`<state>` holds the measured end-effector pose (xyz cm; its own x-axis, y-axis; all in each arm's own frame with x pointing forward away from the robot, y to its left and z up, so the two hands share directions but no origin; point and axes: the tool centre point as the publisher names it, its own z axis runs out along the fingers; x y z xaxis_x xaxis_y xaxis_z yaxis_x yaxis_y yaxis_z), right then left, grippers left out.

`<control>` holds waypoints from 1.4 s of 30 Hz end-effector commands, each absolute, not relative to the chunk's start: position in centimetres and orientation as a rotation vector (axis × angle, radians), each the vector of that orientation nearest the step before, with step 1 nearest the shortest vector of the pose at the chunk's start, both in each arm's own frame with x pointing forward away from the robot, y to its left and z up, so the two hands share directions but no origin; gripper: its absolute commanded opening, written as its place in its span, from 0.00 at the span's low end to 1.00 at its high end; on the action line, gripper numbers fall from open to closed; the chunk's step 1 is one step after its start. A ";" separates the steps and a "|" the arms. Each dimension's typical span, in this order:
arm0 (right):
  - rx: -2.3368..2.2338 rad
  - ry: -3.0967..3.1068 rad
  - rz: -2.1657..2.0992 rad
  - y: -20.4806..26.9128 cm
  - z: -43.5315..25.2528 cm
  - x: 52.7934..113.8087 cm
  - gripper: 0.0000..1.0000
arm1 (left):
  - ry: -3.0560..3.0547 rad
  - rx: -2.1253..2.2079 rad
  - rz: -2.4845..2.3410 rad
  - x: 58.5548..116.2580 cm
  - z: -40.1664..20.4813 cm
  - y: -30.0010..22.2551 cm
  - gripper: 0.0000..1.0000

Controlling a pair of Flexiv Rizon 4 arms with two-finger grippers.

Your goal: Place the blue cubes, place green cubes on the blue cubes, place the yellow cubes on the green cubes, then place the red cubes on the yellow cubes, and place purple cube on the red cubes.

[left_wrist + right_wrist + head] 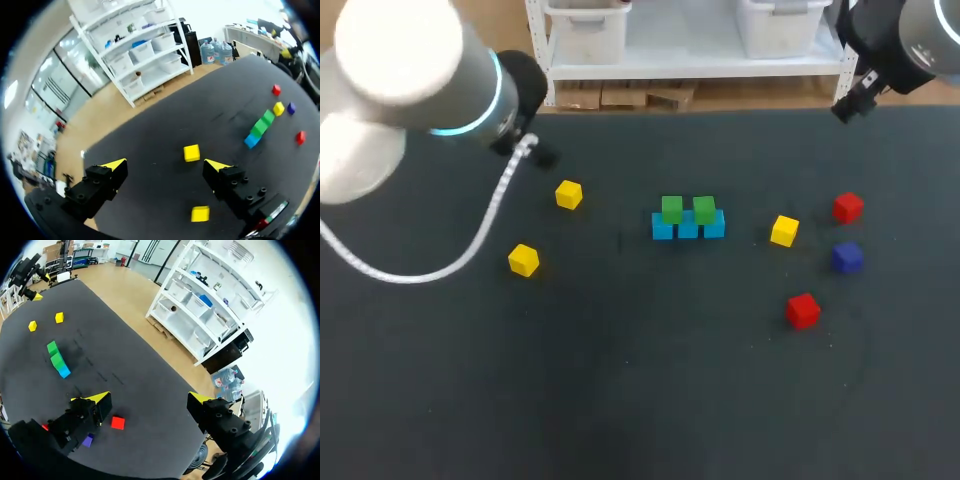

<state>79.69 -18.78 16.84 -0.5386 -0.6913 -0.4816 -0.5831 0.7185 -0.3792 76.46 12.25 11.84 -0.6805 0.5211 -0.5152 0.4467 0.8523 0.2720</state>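
Note:
Three blue cubes [688, 228] stand in a row mid-table, with two green cubes [687, 208] on top of them. Yellow cubes lie at the left [568, 194], the front left [523, 260] and to the right of the row [784, 230]. Two red cubes [847, 207] [803, 310] and a purple cube [847, 257] lie at the right. My left gripper [165, 164] hovers open and empty at the back left, with a yellow cube [191, 152] ahead of it. At the back right, my right gripper [147, 398] is also open and empty, high above a red cube [118, 422].
The dark table [640, 400] is bare across its front half. A white cable [420, 270] loops down from my left arm over the table's left side.

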 end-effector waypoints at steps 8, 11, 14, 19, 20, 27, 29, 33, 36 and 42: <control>-0.959 2.300 -0.233 -18.8 16.8 79.6 1.00 | 2.592 0.664 0.098 80.9 6.9 10.9 1.00; -0.959 2.300 -0.233 -18.8 16.8 79.6 1.00 | 2.612 0.676 0.082 81.7 5.7 10.1 1.00; -0.959 2.300 -0.233 -18.8 16.8 79.6 1.00 | 2.622 0.713 0.112 82.2 5.0 9.1 1.00; -0.959 2.300 -0.233 -18.8 16.8 79.6 1.00 | 2.690 0.729 0.142 82.9 3.9 8.4 1.00; -0.959 2.300 -0.233 -18.8 16.8 79.6 1.00 | 2.711 0.738 0.155 83.0 3.5 8.4 1.00; -0.959 2.300 -0.233 -18.8 16.8 79.6 1.00 | 2.837 0.616 0.133 83.6 2.1 8.7 1.00; -0.959 2.300 -0.233 -18.8 16.8 79.6 1.00 | 2.863 0.582 0.148 83.6 1.8 8.9 1.00; -0.959 2.300 -0.233 -18.8 16.8 79.6 1.00 | 2.908 0.572 0.103 83.6 1.4 8.7 1.00; -0.959 2.300 -0.233 -18.8 16.8 79.6 1.00 | 2.911 0.607 0.071 83.5 1.6 8.5 1.00; -0.959 2.300 -0.233 -18.8 16.8 79.6 1.00 | 2.953 0.655 0.057 83.0 1.4 8.8 1.00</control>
<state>79.70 -18.81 16.87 -0.5386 -0.6915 -0.4814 -0.5842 0.7182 -0.3781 82.64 8.76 1.38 -0.8962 0.4155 -0.1556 0.4106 0.9096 0.0640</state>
